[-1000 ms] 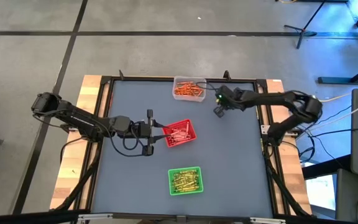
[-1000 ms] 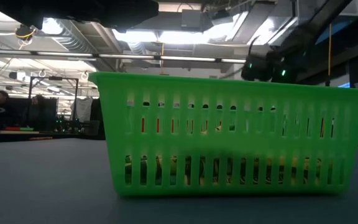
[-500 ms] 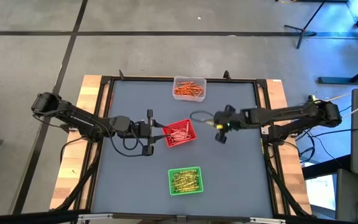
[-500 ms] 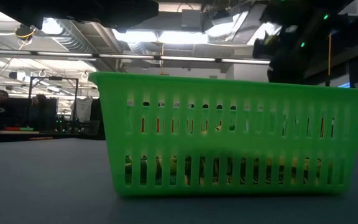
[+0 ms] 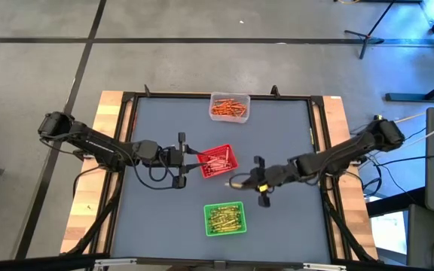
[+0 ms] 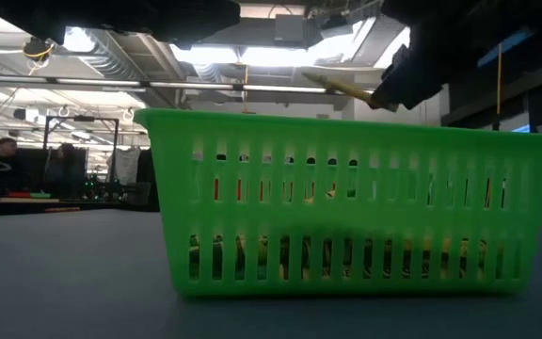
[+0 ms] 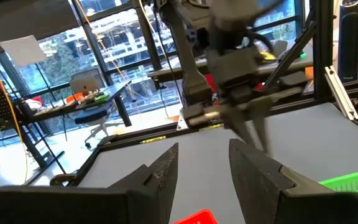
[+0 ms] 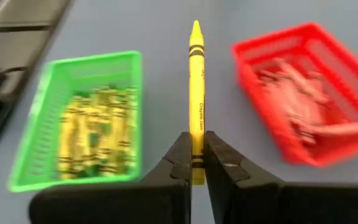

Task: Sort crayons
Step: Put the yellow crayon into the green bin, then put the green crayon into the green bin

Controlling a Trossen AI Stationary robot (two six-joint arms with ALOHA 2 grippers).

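Observation:
My right gripper point(image 8: 196, 142) is shut on a yellow crayon point(image 8: 196, 87) over the table between the red tray point(image 5: 217, 160) and the green tray point(image 5: 224, 218). The low view shows the crayon point(image 6: 342, 87) sticking out above the green tray's far rim point(image 6: 346, 122). Yellow-green crayons point(image 8: 98, 134) lie in the green tray and red ones point(image 8: 297, 102) in the red tray. My left gripper point(image 7: 202, 152) stands open and level at the red tray's left corner point(image 7: 194, 218). I cannot tell if it touches that corner. My right gripper pinches the yellow crayon's blunt end point(image 8: 196, 163) between its two fingers. The crayon runs on along the fingers' line, with its pointed tip point(image 8: 196, 26) leading. The fingers slant down from the table's right side. The crayon is lifted clear of the table and the trays.
A clear tray point(image 5: 229, 107) of orange crayons stands at the table's far edge. A black frame point(image 5: 126, 150) rims the grey table, with wooden boards outside it. Bare grey table lies left of the green tray and right of the red one.
My right gripper has swung from beside the clear tray at the far edge toward the near edge and leftward. It now hangs between the red and green trays, and it has turned on the way. In the low view the crayon has come into sight above the green tray.

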